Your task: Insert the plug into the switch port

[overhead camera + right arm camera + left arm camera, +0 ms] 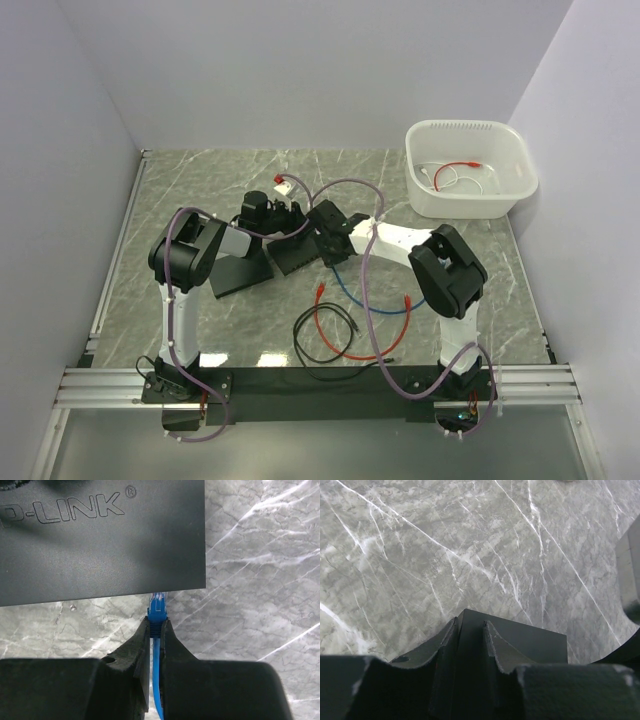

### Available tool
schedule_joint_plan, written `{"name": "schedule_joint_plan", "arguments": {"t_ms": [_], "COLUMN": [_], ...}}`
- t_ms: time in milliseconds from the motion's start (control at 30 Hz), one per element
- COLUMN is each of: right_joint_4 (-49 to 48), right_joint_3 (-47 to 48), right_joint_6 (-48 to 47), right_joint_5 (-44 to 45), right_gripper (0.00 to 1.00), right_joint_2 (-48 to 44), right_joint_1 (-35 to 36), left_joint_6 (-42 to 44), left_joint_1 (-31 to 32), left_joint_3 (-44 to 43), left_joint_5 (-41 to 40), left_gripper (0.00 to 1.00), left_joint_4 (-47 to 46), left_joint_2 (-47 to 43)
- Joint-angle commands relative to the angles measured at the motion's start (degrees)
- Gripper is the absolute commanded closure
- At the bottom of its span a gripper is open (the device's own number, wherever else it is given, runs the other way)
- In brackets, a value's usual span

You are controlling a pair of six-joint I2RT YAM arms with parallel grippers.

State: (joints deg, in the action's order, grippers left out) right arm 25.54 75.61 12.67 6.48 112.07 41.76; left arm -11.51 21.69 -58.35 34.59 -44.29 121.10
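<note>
The black switch (100, 545), marked P-LINK, fills the top of the right wrist view. My right gripper (157, 625) is shut on the blue plug (157, 607). The plug's clear tip meets the switch's near edge; the port itself is hidden. A blue cable (156, 680) trails back between the fingers. In the left wrist view my left gripper (470, 625) has one finger on each side of a corner of the switch (530, 640), both touching it. From above, the left gripper (290, 222) and right gripper (325, 245) meet at the switch (298, 257).
A black flat stand (240, 275) lies left of the switch. Red cable (335, 345) and black cable (310, 345) loop near the front edge. A white bin (520, 165) with cables stands at the back right. A small white tag (285, 183) lies behind the grippers.
</note>
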Motion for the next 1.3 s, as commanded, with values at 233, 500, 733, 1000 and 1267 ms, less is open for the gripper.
{"name": "schedule_joint_plan", "arguments": {"t_ms": [233,500,733,1000,1267], "right_joint_4": [-17.89,-17.19,-16.84,-17.28,-16.84], "right_joint_3": [5.59,8.06,10.25,13.67,19.04], "right_joint_6": [-3.17,-4.49,-4.49,-4.49,-4.67], "right_joint_5": [3.89,4.95,5.12,4.33,3.80], "right_gripper": [1.00,1.00,1.00,1.00,1.00], "right_joint_2": [0.70,-0.36,2.10,2.98,6.93], "right_joint_1": [-0.27,-0.27,-0.71,-2.03,-2.38], "left_joint_6": [1.31,1.49,1.49,1.66,1.49], "left_joint_1": [3.62,3.53,3.53,3.71,3.88], "left_joint_3": [2.18,2.27,2.45,2.27,2.19], "left_joint_5": [5.75,5.75,5.67,4.70,4.17], "left_gripper": [0.75,0.76,0.78,0.83,0.89], "left_joint_4": [11.86,11.86,11.77,12.12,12.30], "left_joint_2": [1.51,1.51,1.33,1.16,1.16]}}
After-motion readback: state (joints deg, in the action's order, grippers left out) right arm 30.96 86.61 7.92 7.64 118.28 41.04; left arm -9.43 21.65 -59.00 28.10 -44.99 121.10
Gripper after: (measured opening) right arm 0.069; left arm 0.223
